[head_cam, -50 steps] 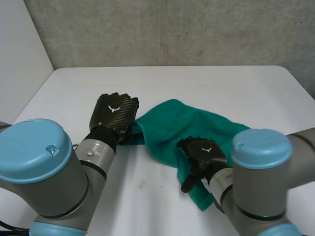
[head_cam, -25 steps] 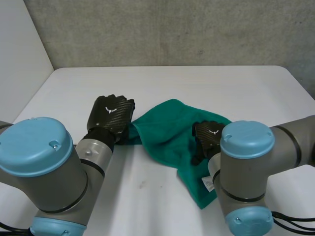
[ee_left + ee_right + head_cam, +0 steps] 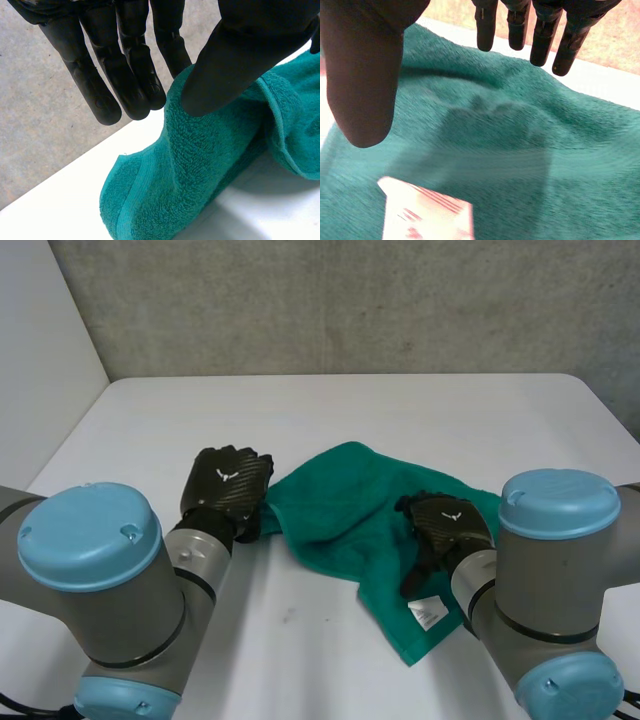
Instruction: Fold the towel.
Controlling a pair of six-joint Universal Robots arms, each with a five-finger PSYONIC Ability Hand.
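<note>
Crumpled teal terry towel (image 3: 335, 505) lies bunched mid white desk (image 3: 400, 410), between the arms. Since a second ago the right robot hand (image 3: 445, 527) has come off the near edge to hover over the towel's right middle, fingers straight and spread, thumb apart, holding nothing. A white care label (image 3: 428, 612) is now exposed on the near flap, and the left robot hand (image 3: 228, 480) has drifted slightly outward, pinching the towel's left corner between thumb and straight fingers. No fold made yet by the look of it; the right side likely needs a fresh grip.
</note>
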